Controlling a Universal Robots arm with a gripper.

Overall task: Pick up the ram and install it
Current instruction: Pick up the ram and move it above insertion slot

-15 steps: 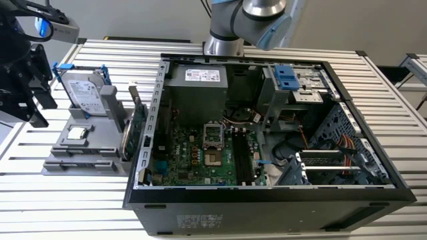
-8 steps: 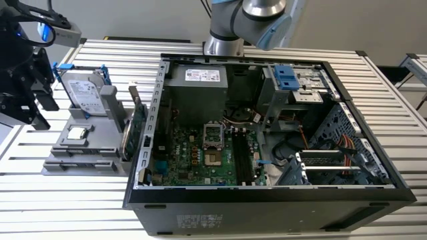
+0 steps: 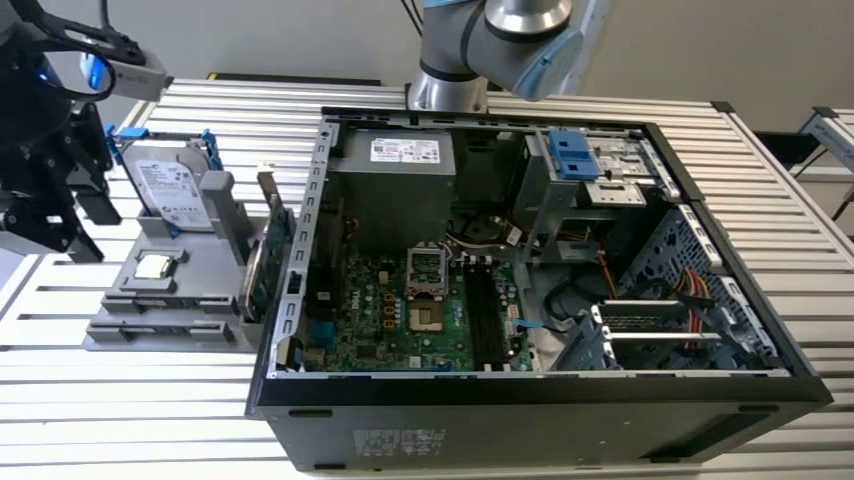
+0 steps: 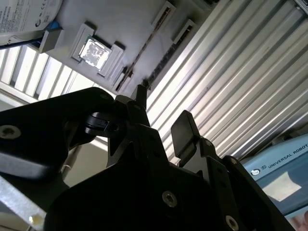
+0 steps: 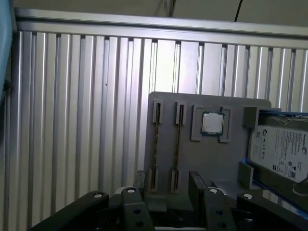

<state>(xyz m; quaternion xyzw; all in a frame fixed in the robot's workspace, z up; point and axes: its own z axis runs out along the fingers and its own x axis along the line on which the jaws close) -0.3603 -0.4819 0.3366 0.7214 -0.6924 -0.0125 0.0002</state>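
My gripper (image 4: 161, 113) is open, with nothing between its black fingers (image 4: 185, 127). In the exterior view the gripper (image 3: 74, 215) hangs at the far left, above the table and beside a grey holder (image 3: 200, 335). In the first wrist view the gripper (image 5: 167, 185) points down at this holder (image 5: 211, 163), over two long narrow slots (image 5: 178, 144). Each slot shows a thin brownish strip edge-on. One of them may be the ram, but I cannot tell which. The black memory slots (image 3: 483, 320) lie on the motherboard inside the open computer case (image 3: 561, 385).
The holder also carries a silver hard drive (image 3: 174, 190) in a blue-clipped frame, a square processor chip (image 5: 212, 123) and an upright green card (image 3: 275, 255) next to the case wall. Ribbed metal table (image 5: 72, 120) surrounds the holder. The arm's base (image 3: 447, 90) stands behind the case.
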